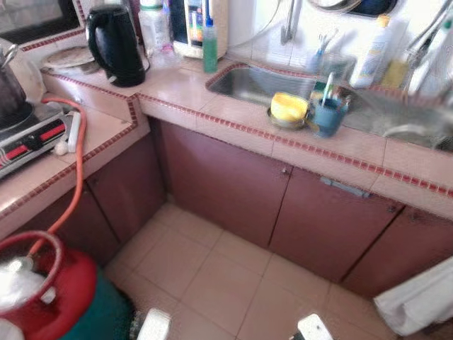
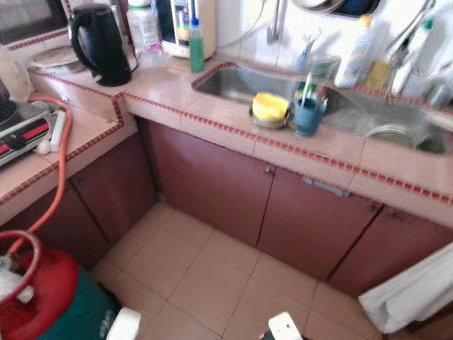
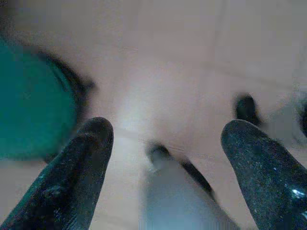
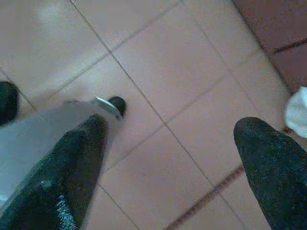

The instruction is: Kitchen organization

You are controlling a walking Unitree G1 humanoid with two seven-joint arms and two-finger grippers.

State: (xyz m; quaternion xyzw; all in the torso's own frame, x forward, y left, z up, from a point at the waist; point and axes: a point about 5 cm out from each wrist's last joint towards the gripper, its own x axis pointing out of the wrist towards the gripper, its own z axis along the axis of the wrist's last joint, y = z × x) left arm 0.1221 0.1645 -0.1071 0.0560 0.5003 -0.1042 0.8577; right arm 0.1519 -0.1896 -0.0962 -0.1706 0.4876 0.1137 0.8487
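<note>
Right now the clutter to be sorted sits up on the pink-tiled counter (image 1: 177,88), and both grippers hang low over the floor (image 1: 212,276), well below it and apart from everything on it. At the counter's front edge, beside the sink (image 1: 244,81), a yellow sponge (image 1: 289,107) rests in a small dish, touching or just beside a blue cup (image 1: 329,115) that holds a brush or two standing roughly upright. Behind them along the wall stand a green bottle (image 1: 210,46) and a white bottle (image 1: 373,53), both upright. On toward the left corner stands a black kettle (image 1: 115,44), handle turned to the left, and on the counter's left leg there's a stove (image 1: 28,131) with an orange hose (image 1: 76,152) dropping to a red gas cylinder (image 1: 49,290) on the floor.

The left gripper (image 3: 165,158) points down at the tiles with its fingers spread wide and nothing between them; the gas cylinder's teal lower part is beside it. The right gripper (image 4: 172,163) is likewise wide apart and empty over bare tiles.

My read: the sponge and cup lie ahead and upward, a little right of centre, so the right arm looks the nearer one. Either arm must rise to counter height before anything can be grasped. A white cloth (image 1: 417,297) hangs at the lower right, near that arm's path.
</note>
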